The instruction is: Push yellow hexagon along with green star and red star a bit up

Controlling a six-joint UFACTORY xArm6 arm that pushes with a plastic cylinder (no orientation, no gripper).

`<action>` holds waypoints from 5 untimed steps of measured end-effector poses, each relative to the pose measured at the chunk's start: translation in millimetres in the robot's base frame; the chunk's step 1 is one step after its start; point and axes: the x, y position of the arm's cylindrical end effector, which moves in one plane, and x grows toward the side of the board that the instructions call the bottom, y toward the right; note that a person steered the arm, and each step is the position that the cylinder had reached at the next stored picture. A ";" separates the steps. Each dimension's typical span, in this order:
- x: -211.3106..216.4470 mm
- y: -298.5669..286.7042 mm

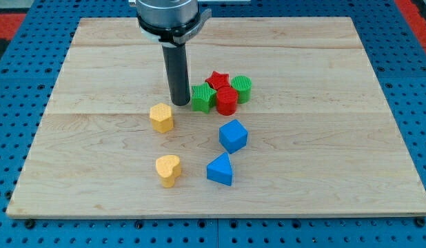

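The yellow hexagon [161, 117] lies left of the board's middle. The green star [203, 97] lies up and to its right, at the left end of a tight cluster. The red star [217, 80] sits at the cluster's top, touching the green star. My tip [180, 102] rests on the board between the yellow hexagon and the green star, just up-right of the hexagon and close to the green star's left side.
A red round block [227, 100] and a green round block [243, 89] complete the cluster. A blue block [233, 136], a blue triangular block [220, 169] and a yellow heart [168, 170] lie lower down. The wooden board [96, 62] lies on a blue pegboard.
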 end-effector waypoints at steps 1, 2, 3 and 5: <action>-18.6 0.2; -34.9 6.9; -40.0 10.0; -42.5 -46.1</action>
